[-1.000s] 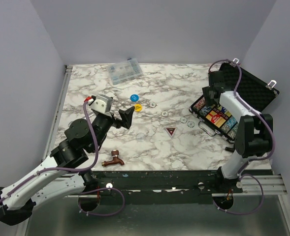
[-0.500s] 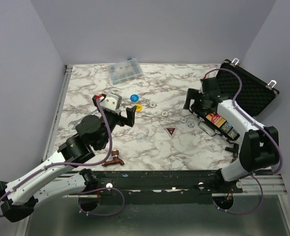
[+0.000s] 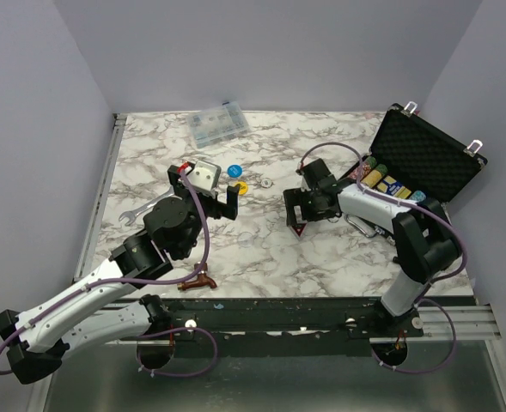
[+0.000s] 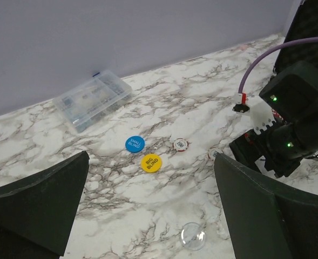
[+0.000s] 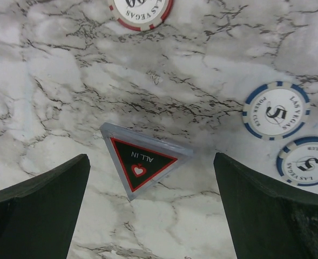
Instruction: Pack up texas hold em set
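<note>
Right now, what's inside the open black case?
Black foam lines the raised lid. Just in front of it, multicoloured chip rows show. The right arm covers everything nearer, so the remaining contents are hidden.

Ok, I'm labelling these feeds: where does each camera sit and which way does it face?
Top: above and behind, looking down at the table; left arm and right arm show.
Left wrist: on the left arm, facing the back wall past the blue disc; open fingers at the corners.
Right wrist: on the right arm, straight down at the triangle marker between open fingers.
Shared: top and left wrist show the blue disc.
</note>
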Controlling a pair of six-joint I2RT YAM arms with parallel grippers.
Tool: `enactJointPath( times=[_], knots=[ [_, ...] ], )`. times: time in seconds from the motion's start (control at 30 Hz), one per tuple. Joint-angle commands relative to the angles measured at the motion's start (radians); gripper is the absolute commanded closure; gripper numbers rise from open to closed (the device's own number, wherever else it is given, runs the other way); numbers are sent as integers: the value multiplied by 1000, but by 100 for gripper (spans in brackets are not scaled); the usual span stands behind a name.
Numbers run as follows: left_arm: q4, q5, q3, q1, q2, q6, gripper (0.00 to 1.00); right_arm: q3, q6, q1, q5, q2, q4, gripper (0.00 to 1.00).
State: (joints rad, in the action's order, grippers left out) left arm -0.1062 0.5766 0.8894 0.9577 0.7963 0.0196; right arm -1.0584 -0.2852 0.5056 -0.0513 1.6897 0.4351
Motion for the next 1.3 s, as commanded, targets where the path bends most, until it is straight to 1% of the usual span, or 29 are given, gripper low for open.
enactJointPath(
  times=[0.0,0.17,0.57,0.73,0.9,1.03,1.27],
  knots=[
    [9,25,-7,1,7,13,2,5,33,40,33,31,-28,0],
    [-9,22,9,0,13,16,2,22,51,59,10,34,-32,0],
    [-9,16,8,2,-7,12,2,-8,46,83,105,97,-7,4],
    [-13,12,13,2,-7,10,1,-36,49,108,116,125,27,11],
    [-11,21,14,2,-15,-1,1,-57,47,136,183,153,78,18],
    [-16,13,19,1,-13,-4,1,-76,36,150,230,166,126,18],
    [-20,13,22,1,-16,-6,1,-83,19,149,201,173,149,18]
  ],
)
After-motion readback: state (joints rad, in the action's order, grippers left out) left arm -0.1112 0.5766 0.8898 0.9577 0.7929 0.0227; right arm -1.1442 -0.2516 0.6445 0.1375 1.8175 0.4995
